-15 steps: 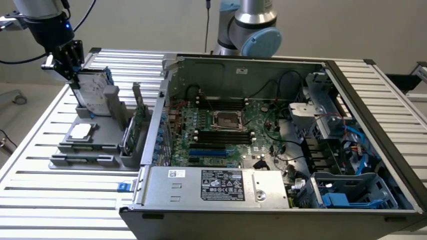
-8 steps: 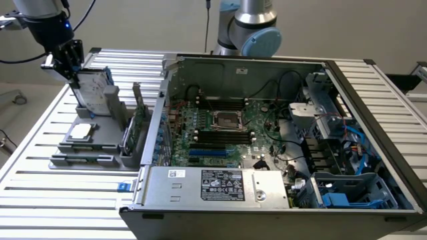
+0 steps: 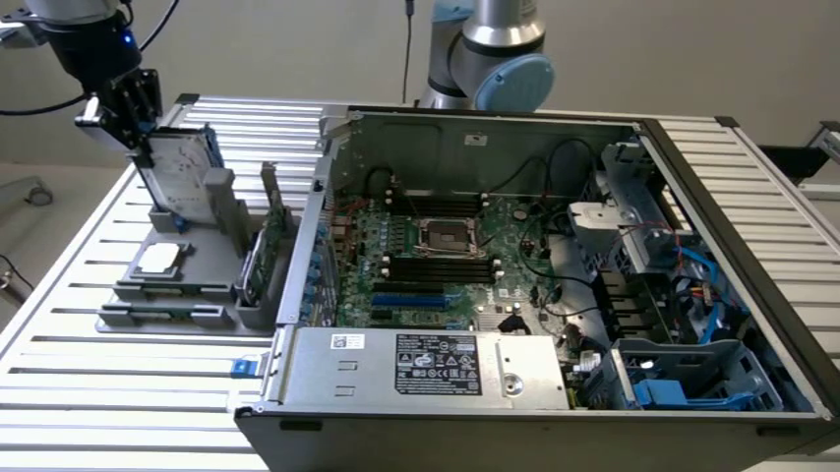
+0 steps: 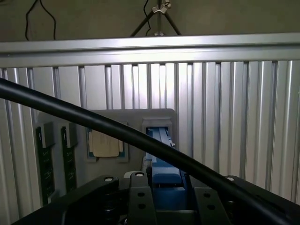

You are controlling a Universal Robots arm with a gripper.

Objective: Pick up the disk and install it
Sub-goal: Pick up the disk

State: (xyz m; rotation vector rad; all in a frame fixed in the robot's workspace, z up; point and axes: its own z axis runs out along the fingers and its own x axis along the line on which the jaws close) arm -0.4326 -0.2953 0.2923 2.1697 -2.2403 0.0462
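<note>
Bright, diffuse room light. Ribbed silver aluminium worktop (image 3: 761, 187) washed pale, glare along slats. Open grey computer case (image 3: 486, 138) interior dimmer, soft shadows. Pale sheen on flat silver-grey disk in blue plastic carrier (image 3: 180, 167).

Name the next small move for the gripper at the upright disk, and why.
Probably a short straight lift. The gripper looks closed on the top edge of the disk, whose blue carrier sits between its fingers in the wrist view, while the disk's lower end stands in the grey holder. Lifting should free it before travel toward the computer case.
</note>
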